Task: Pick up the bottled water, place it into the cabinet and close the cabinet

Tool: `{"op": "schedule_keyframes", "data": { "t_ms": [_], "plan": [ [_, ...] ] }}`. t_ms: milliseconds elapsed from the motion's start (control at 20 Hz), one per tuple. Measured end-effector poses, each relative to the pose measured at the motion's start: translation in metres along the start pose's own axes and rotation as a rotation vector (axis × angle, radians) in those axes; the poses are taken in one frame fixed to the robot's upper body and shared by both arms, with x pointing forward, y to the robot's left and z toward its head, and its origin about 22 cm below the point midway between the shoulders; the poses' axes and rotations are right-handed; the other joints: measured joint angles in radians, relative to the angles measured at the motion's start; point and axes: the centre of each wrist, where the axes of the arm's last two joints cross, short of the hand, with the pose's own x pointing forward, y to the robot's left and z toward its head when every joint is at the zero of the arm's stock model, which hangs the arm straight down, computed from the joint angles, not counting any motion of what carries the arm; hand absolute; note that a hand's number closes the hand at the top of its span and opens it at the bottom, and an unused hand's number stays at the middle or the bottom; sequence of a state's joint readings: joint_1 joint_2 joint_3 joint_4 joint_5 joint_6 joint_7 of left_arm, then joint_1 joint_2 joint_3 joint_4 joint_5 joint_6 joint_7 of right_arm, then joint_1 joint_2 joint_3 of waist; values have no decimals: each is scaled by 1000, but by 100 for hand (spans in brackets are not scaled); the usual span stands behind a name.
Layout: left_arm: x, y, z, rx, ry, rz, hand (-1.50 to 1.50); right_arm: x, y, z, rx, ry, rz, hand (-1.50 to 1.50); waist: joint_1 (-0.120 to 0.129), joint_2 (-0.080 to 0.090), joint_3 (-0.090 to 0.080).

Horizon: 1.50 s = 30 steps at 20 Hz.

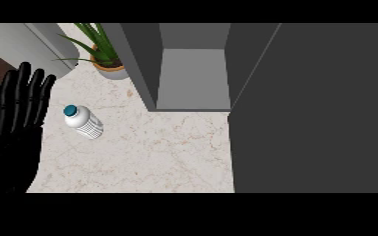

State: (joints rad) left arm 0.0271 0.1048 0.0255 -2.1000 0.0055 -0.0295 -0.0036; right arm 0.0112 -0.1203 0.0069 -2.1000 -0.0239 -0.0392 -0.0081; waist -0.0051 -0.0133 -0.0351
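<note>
At the view's left edge we see our left hand (pixel 18 130), open with fingers straight and pointing up, holding nothing, at rest. Just to its right, apart from the fingers, the bottled water (pixel 84 123) sits on the marble counter (pixel 148 155), its teal cap toward the hand and its body running away down-right. Further right stands the open cabinet (pixel 192 75), its door (pixel 303 110) swung wide. Our right hand does not show, so we judge the left the nearer for the pick.
</note>
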Motion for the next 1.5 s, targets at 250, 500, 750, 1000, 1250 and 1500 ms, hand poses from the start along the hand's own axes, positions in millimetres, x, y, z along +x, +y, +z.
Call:
{"op": "schedule_keyframes", "data": {
  "t_ms": [250, 500, 750, 1000, 1250, 1500],
  "plan": [
    [-6, 3, -10, 5, -21, 2, -150, 13, -4, 9, 56, -27, 22, -150, -1, 9, 25],
    [-32, -1, 0, 124, 206, 184, -150, 3, 10, 31, 90, 142, -190, -150, -2, 17, 33],
    [-30, 3, 6, 188, 343, 287, -150, 6, 7, 47, 99, 240, -325, -150, 0, 13, 35],
    [-23, 8, 25, 211, 389, 309, -150, 11, 2, 64, 106, 274, -361, -150, 3, 12, 35],
    [-14, 17, 37, 219, 403, 315, -150, 4, -1, 83, 106, 283, -379, -150, 3, 11, 35],
    [-25, 19, 53, 237, 407, 301, -150, 11, 0, 93, 111, 292, -378, -150, 3, 12, 35]
  ]
}}
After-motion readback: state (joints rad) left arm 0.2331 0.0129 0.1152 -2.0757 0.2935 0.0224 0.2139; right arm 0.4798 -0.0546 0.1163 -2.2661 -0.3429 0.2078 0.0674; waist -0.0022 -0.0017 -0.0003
